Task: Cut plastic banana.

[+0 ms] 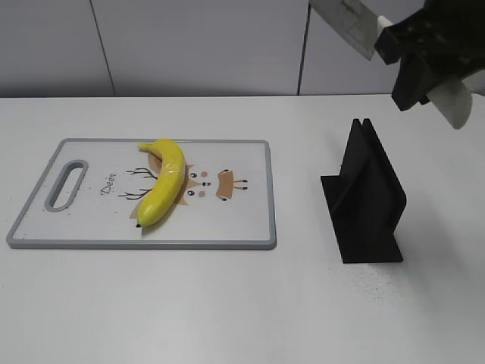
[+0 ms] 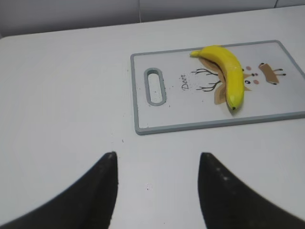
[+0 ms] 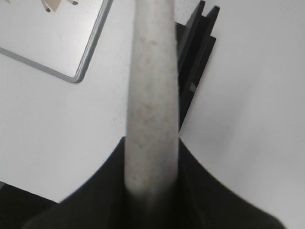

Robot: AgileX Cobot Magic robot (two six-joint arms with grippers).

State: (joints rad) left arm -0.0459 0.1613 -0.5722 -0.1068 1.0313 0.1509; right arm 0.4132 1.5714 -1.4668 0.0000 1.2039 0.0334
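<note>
cutting board: flat, deer print | black slotted stand: right, apart | white table

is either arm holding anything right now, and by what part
The right gripper holds a knife by its white handle, blade raised above the black stand. The left gripper holds nothing, its jaws open over bare table.

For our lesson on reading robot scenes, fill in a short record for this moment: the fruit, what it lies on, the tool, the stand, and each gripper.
fruit: plastic banana, whole, lying on the cutting board
board: cutting board, flat on the white table, deer drawing, handle slot at the left end
tool: knife, lifted high above the table, right of the board
stand: black knife holder, nothing in it, right of the board
right gripper: shut on the knife's white handle
left gripper: open, holding nothing, short of the board
</note>
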